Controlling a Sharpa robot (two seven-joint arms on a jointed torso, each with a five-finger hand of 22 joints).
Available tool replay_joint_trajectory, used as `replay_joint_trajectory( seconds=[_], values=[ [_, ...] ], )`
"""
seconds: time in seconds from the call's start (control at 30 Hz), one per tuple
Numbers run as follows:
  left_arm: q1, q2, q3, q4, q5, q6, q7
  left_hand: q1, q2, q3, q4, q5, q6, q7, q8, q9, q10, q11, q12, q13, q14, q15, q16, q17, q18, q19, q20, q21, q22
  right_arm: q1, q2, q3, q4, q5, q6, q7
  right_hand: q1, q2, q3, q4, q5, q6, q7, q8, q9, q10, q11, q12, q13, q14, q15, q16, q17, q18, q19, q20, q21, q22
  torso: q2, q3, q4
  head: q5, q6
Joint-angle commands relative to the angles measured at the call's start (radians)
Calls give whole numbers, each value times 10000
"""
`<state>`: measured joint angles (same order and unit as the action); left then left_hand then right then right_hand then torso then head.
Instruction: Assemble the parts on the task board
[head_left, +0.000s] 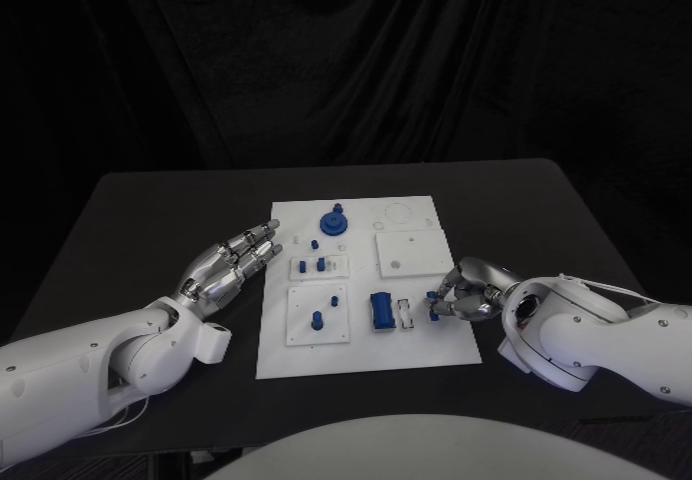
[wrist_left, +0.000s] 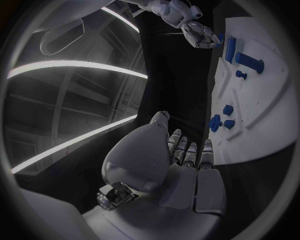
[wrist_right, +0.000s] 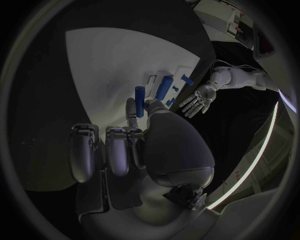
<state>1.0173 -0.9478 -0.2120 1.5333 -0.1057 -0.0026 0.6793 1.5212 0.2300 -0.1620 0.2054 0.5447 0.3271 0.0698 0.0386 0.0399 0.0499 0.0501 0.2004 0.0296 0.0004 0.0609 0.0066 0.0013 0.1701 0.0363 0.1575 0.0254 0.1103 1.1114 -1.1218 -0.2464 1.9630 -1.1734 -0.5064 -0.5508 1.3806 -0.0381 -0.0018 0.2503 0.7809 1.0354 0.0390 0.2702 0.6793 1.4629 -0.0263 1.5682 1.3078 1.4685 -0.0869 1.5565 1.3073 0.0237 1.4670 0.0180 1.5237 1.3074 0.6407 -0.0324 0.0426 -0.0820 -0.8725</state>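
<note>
1. The white rectangular task board (head_left: 368, 350) lies in the middle of the black table (head_left: 144, 210), long axis running away from the robot. On its near right part there's a chunky blue bar-shaped part (head_left: 381, 311) lying flat, long axis also pointing away from the robot. A round blue knob-like part (head_left: 335, 220) stands at the far end, and small blue pegs (head_left: 316, 321) stand upright in the raised white tiles on the left half.
2. Room-wise: the blue bar sits just right of the board's centre, with a small white block (head_left: 407, 311) just beside it. Bare black table runs along both long sides of the board.
3. The right hand (head_left: 464, 296) is at the board's right edge, fingers curled in close to the white block. In the right wrist view one blue bar (wrist_right: 139, 100) sits right at its fingertips, and it's actually pinching it.
4. The left hand (head_left: 231, 265) hovers over the table just left of the board, fingers stretched out straight and side by side, holding nothing.
</note>
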Motion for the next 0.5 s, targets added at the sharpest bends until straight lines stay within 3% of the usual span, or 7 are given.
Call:
replay_joint_trajectory(
  seconds=[0.03, 0.33, 0.5],
  values=[
    [-13, 22, 8, 14, 33, 106, 228, 50, 59, 46, 2, 57, 32, 53, 31, 7, 5, 61, 36, 10, -4, -2, -66, -13, 14, 18, 41, -9, -11, 46, 87, -6, 16, 1284, -550, 447, -31, -26, 649, -581, 58, 46, 5, 38, -5, 1079, -43, 26, 2630, 906, -35, -42, 2027, -77, 752, 36, -67, 2423, 8, -12, 18, 10, -2],
    [-13, 24, 8, 24, 33, 93, 228, 50, 59, 46, 2, 57, 32, 53, 31, 7, 5, 61, 36, 10, -4, -2, -66, -13, 14, 18, 41, -9, -11, 65, 429, -15, -259, 1593, -293, 378, -141, -24, 666, -532, 1, 46, 4, 32, -4, 1079, -45, 26, 2630, 907, -38, -41, 2030, -76, 750, 32, -69, 2422, 31, -15, 44, 12, -2],
    [-13, 32, 8, 29, 33, 99, 223, 56, 57, 57, -6, 59, 28, 56, 32, 7, 6, 64, 35, 10, -4, 0, -66, -13, 14, 18, 43, -9, -13, 9, 636, -16, -447, 1620, -83, 290, -314, -45, 701, -480, -466, 7, -2, -8, -13, 1079, -50, 26, 2630, 900, -40, -52, 1993, -68, 736, 28, -95, 2411, 56, -2, 26, 47, -2]
  ],
)
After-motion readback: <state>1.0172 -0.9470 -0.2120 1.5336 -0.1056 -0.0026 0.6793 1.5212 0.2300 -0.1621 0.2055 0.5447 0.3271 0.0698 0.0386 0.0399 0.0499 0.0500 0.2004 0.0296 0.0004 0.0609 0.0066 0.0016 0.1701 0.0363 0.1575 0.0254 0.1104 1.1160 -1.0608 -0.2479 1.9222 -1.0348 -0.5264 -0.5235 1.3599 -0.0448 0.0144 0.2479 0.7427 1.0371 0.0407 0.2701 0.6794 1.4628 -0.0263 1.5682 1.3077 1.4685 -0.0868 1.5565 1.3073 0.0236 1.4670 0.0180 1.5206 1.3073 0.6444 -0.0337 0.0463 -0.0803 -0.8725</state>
